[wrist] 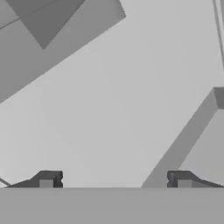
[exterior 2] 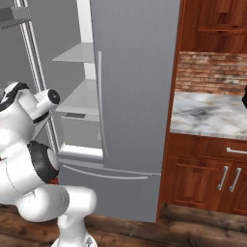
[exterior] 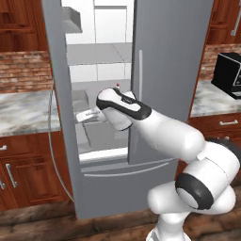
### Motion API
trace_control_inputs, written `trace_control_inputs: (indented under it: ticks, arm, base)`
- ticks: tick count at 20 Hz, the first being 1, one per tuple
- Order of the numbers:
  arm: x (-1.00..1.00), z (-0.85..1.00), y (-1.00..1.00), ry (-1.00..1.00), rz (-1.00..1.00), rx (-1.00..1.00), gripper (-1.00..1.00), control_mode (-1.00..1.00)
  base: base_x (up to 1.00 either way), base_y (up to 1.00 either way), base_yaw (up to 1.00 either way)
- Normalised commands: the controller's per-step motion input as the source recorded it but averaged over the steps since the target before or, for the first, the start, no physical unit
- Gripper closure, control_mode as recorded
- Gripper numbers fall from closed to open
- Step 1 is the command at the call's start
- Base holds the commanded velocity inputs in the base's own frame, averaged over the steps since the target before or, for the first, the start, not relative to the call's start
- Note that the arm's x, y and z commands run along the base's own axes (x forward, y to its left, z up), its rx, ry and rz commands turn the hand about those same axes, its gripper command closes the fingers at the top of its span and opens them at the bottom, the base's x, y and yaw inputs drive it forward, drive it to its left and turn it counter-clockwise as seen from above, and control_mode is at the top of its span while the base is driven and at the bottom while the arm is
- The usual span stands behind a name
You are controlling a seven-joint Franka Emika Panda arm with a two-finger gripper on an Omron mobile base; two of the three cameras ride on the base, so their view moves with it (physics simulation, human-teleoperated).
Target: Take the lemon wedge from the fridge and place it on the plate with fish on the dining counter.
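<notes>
The grey fridge (exterior: pixel 169 70) has its left door swung open, and white shelves (exterior: pixel 101 54) show inside. My arm is in front of the shelves, where the gripper (exterior: pixel 81 116) points left and slightly down. In the hand view the gripper (wrist: pixel 114 179) is open, its two dark fingertips (wrist: pixel 48 179) far apart with nothing between them, facing bare grey fridge walls. The lemon wedge is hidden. The plate, the fish and the dining counter are out of view.
A tiny white bottle with a red cap (exterior: pixel 117 85) stands just behind my wrist. The shut right fridge door (exterior 2: pixel 135 82) is beside the arm. Marble-topped base cabinets (exterior: pixel 23 113) flank the fridge, with a black appliance (exterior: pixel 228 75) on the right one.
</notes>
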Motion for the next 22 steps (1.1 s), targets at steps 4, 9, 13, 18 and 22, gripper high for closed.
trace_control_inputs:
  ticks: [4, 9, 13, 18, 22]
  arm:
    - [0.01, -0.1, 1.0, 0.01, 0.0, 0.14, -1.0, -1.0]
    - [0.01, -0.05, 0.41, 0.03, 0.0, 0.04, -1.0, -1.0]
    - [-0.32, 0.01, -0.32, -0.01, -0.05, 0.0, -1.0, -1.0]
    - [-0.55, 0.14, -0.95, 0.0, -0.15, -0.01, -1.0, -1.0]
    - [-0.57, 0.26, -0.99, 0.0, -0.23, -0.11, -1.0, -1.0]
  base:
    - [0.0, 0.0, 0.0]
    - [0.0, 0.0, 0.0]
    - [0.0, 0.0, 0.0]
    - [0.0, 0.0, 0.0]
    - [0.0, 0.0, 0.0]
